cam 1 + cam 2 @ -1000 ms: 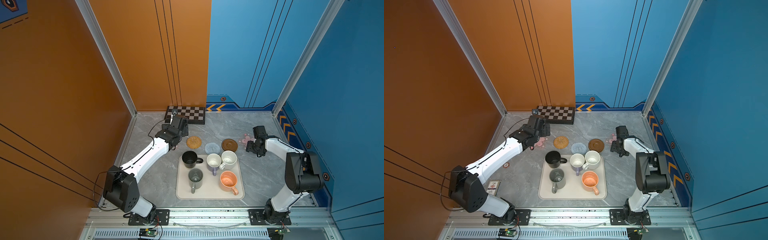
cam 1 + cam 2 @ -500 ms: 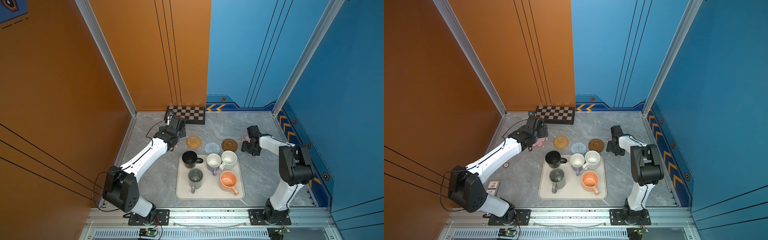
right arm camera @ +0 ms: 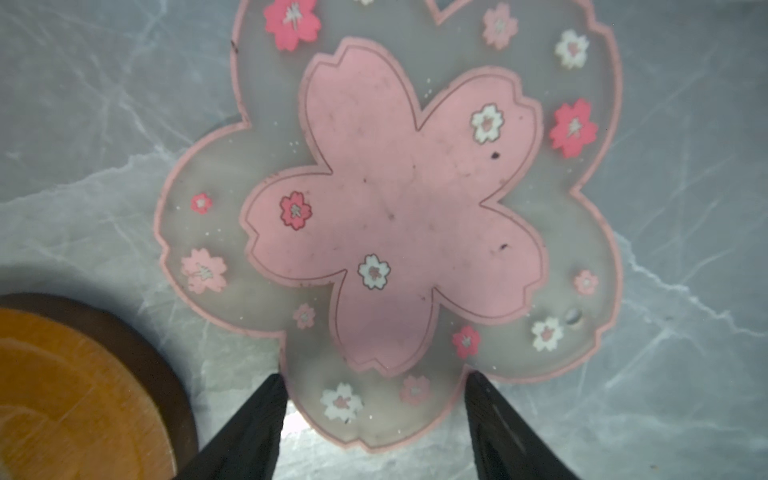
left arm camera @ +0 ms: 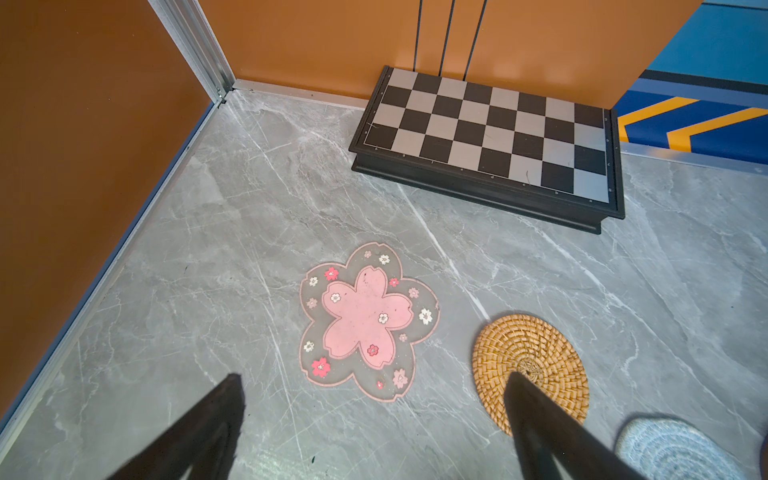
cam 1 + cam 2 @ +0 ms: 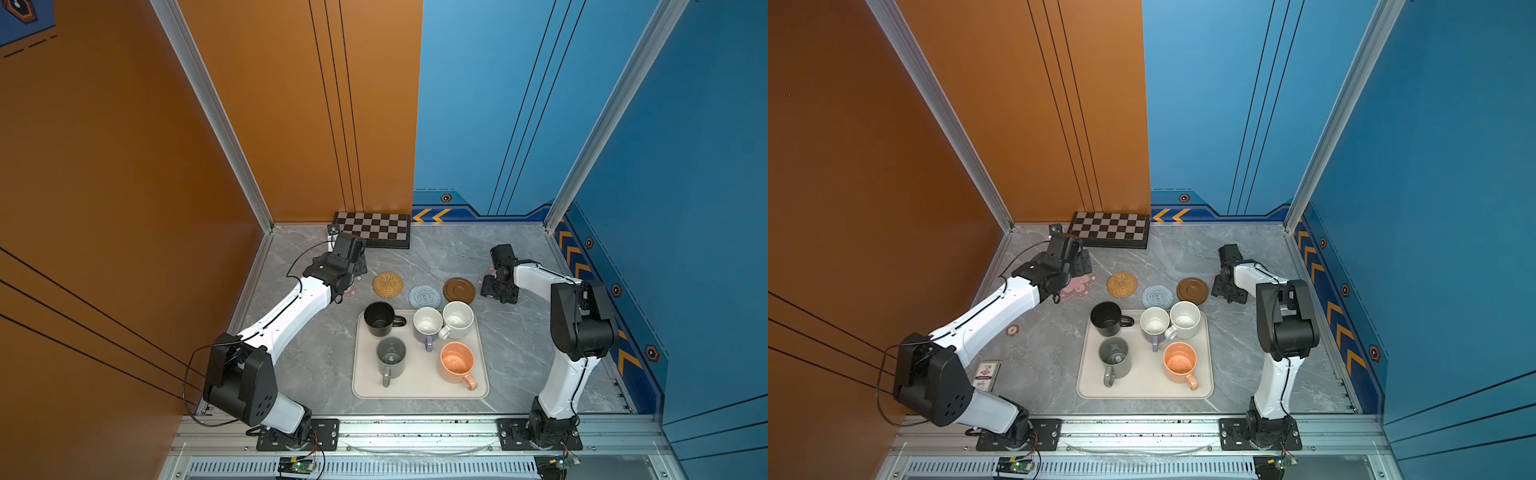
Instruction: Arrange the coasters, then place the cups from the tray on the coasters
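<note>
So the pink blossom coaster [image 3: 395,216] fills most of the view, lying flat on the grey marble tabletop [image 3: 83,124]. The right gripper [image 3: 374,376] has its two black fingertips [image 3: 262,415] spread apart, one on each side of a single petal, right at its edges. The dark-brown wooden disc [image 3: 83,395] sits just beside the coaster, not touching it.

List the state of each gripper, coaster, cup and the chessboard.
Left gripper: open.
Right gripper: astride a petal, grip unclear.
Left flower coaster: flat, bare.
Right flower coaster: flat, bare.
Straw coaster: flat, bare.
Blue coaster: flat, bare.
Brown coaster: flat, bare.
Black cup: upright on tray.
Grey cup: upright on tray.
Purple cup: upright on tray.
White cup: upright on tray.
Orange cup: upright on tray.
Chessboard: closed.
</note>
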`<state>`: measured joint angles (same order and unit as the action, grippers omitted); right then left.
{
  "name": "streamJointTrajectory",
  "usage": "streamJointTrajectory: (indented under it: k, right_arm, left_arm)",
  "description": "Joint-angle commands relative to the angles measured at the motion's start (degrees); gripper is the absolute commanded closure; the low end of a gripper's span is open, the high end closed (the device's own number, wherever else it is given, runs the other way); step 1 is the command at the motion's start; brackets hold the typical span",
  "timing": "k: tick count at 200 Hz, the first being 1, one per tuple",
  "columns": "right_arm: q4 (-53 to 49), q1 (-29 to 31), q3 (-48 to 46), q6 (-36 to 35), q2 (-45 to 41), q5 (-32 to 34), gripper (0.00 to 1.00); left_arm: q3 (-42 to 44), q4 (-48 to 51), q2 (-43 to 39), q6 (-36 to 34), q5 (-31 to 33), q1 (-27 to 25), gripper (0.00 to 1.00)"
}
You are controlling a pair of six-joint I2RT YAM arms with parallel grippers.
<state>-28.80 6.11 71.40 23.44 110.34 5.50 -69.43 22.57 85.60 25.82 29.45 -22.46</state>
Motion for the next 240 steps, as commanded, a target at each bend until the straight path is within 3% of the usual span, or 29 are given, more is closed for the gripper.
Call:
streamJointTrajectory:
  k: [1,240]
  right_arm:
    - [-3.9,0.3,2.0,-0.5,3.1,2.0,0.3]
    - [-17.8,-3.7,37.0,-6.0,26.3,-2.5,0.31]
  left_arm:
    - [0.3,1.2,0.0,1.2,-1.0,0.8,0.02]
    - [-1.5,1.2,7.3,6.6,-5.2,3.5,0.02]
